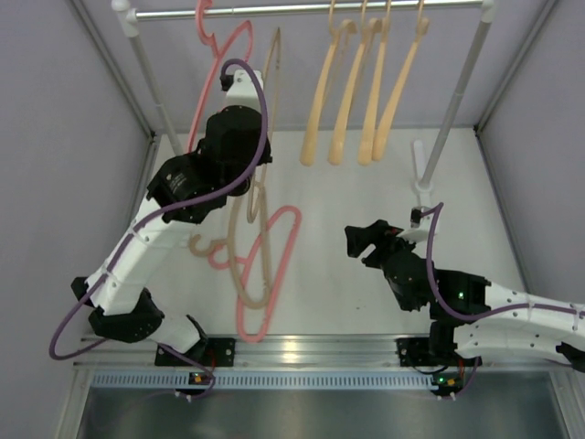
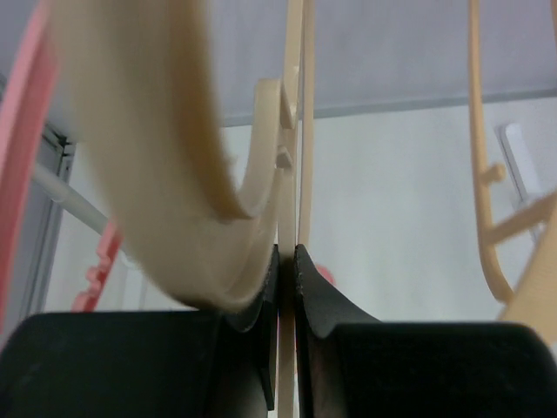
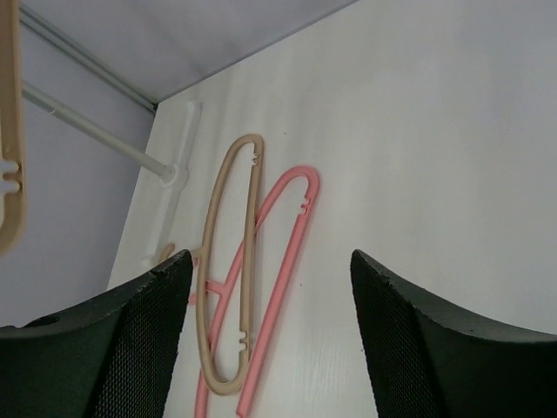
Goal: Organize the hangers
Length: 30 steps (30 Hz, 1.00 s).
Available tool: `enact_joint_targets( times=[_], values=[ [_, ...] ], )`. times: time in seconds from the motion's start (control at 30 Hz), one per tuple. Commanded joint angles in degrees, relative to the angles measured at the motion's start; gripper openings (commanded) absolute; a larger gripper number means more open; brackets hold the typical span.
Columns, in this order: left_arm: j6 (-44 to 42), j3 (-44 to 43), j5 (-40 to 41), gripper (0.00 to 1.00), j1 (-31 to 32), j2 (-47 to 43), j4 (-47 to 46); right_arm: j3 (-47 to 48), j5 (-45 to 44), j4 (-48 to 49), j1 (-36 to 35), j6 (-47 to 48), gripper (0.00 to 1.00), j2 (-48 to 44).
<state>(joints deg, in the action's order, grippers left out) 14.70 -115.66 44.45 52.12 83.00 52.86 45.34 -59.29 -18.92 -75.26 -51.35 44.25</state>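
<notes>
My left gripper [image 1: 263,101] is raised near the rail and shut on a beige-tan hanger [image 1: 273,59]. In the left wrist view the jaws [image 2: 287,261] pinch its thin bar [image 2: 296,131]. A pink hanger [image 1: 215,64] hangs on the rail to its left. Several peach hangers [image 1: 352,91] hang to the right. A second beige hanger [image 1: 239,279] and a pink hanger [image 1: 285,247] lie overlapped on the table. They also show in the right wrist view, the beige hanger [image 3: 209,261] over the pink hanger [image 3: 291,244]. My right gripper [image 1: 361,240] is open and empty, low to their right.
The grey rail [image 1: 311,9] spans the back on two white posts, left post [image 1: 151,73] and right post [image 1: 457,91]. The right post's foot [image 1: 420,169] stands on the table behind my right gripper. Grey walls close in both sides.
</notes>
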Motion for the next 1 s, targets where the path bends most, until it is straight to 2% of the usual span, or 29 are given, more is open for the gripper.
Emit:
enact_joint_targets(
  times=[0.0,0.43,0.6,0.97],
  values=[
    [-4.8,-6.9,-3.8,0.00,-4.1,3.0,1.8,0.8,-1.1,-1.1,-0.9,1.1,0.71,-1.2],
    [-9.3,-19.1,-26.8,0.00,-20.0,8.3,1.8,3.1,-2.0,-0.9,-0.8,5.4,0.73,-1.1],
    [-10.8,-20.4,-30.6,0.00,-22.2,9.6,0.3,3.1,-2.3,-0.9,-0.8,6.3,0.73,-1.4],
    [-11.8,-20.4,-33.5,0.00,-25.9,10.0,-5.6,2.9,-3.5,0.1,-0.8,9.3,0.74,-2.5]
  ],
)
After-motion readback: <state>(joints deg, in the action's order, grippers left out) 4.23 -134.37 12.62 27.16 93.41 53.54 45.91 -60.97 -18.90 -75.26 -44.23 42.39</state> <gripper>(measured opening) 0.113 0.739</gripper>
